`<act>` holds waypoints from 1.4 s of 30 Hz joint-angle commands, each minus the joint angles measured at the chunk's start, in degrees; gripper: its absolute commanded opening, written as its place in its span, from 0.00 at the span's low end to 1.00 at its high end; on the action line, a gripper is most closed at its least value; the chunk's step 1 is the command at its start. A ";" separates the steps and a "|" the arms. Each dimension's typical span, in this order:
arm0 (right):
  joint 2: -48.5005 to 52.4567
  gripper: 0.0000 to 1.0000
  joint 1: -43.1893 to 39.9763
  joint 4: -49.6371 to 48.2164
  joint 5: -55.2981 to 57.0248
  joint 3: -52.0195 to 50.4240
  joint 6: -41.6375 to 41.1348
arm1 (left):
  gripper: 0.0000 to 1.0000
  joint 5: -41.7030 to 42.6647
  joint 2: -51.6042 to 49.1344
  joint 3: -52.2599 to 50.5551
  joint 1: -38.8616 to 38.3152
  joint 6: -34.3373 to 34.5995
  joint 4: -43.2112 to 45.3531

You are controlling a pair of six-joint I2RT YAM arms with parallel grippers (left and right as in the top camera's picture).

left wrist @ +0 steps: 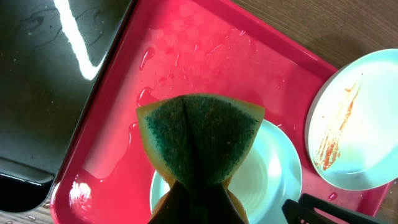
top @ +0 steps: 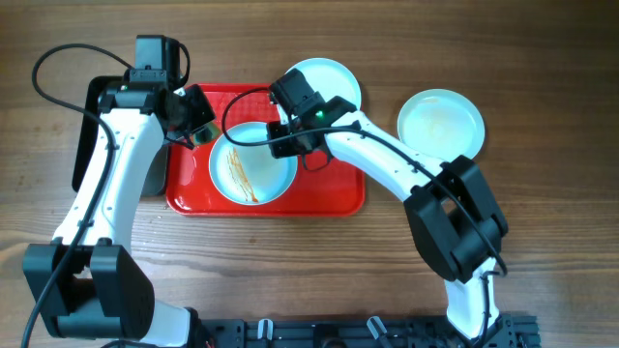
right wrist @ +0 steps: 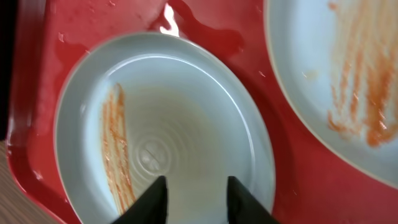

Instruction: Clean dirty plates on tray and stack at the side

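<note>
The red tray (top: pixel 338 198) carries a white plate (top: pixel 253 166) with orange-brown streaks left of its middle (right wrist: pixel 115 155). My right gripper (right wrist: pixel 197 182) hovers open over that plate, nothing between its fingers; in the overhead view it (top: pixel 280 135) is above the plate's far right rim. A second streaked plate (top: pixel 329 79) overlaps the tray's far right corner (right wrist: pixel 348 81). A third plate (top: pixel 441 121) lies on the table to the right. My left gripper (left wrist: pixel 199 202) is shut on a green-faced yellow sponge (left wrist: pixel 199 134), held above the tray's far left part (top: pixel 198 130).
A black tray (top: pixel 92 126) sits against the red tray's left side, its wet surface showing in the left wrist view (left wrist: pixel 50 93). Water beads lie on the red tray's floor (left wrist: pixel 149 93). Bare wooden table surrounds the trays.
</note>
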State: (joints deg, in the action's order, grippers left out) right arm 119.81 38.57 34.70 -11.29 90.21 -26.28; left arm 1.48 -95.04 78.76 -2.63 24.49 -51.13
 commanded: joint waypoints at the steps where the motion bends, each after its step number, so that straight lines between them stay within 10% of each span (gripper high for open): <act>1: 0.59 0.37 -2.14 4.04 1.51 3.61 -0.72 | 0.04 -0.96 -0.57 1.07 -0.15 -0.22 0.20; 19: 9.20 0.05 -1.75 -0.76 0.83 3.50 -6.95 | 0.04 -1.09 -5.44 1.07 -0.15 -0.02 1.27; 42: 12.00 0.04 0.66 -12.83 0.48 3.19 -12.94 | 0.04 -3.93 -12.59 0.96 -0.33 4.94 2.89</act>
State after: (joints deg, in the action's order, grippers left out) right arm 129.10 40.53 22.52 -6.46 92.68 -38.81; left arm -0.84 -103.79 78.76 -2.63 27.35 -49.39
